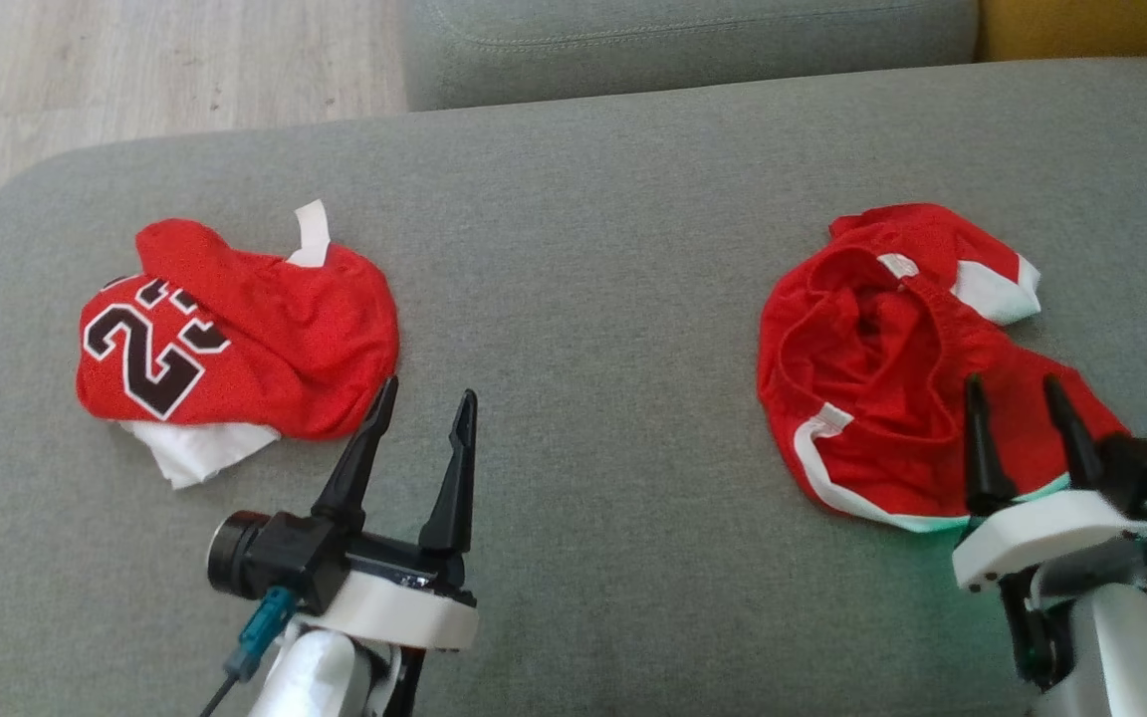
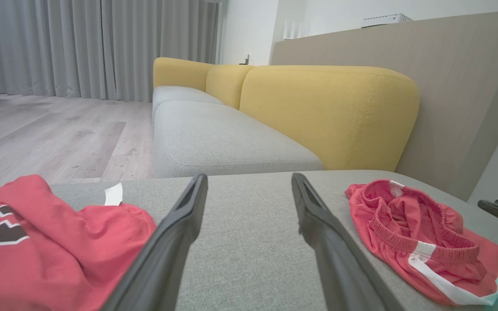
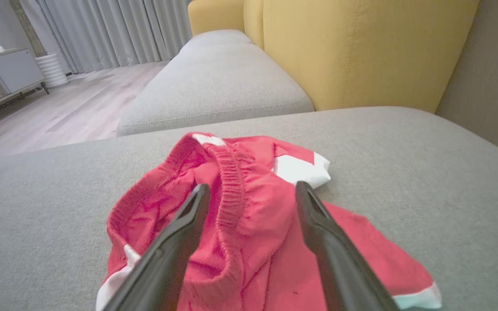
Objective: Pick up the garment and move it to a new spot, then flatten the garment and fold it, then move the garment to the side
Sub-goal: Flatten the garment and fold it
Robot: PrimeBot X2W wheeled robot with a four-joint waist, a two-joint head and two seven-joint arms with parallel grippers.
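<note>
Shorts, red with white trim, lie crumpled; right gripper and left gripper jaws spread, empty.

Left pincer, its two dark fingers spread wide apart over the grey cushion. A crumpled red jersey with black, white-edged numerals lies at lower left. Red shorts with white trim and a gathered elastic waistband lie at right, the tips of the right pincer near their right side; behind stand yellow backrests, a wood floor and grey curtains.
</note>
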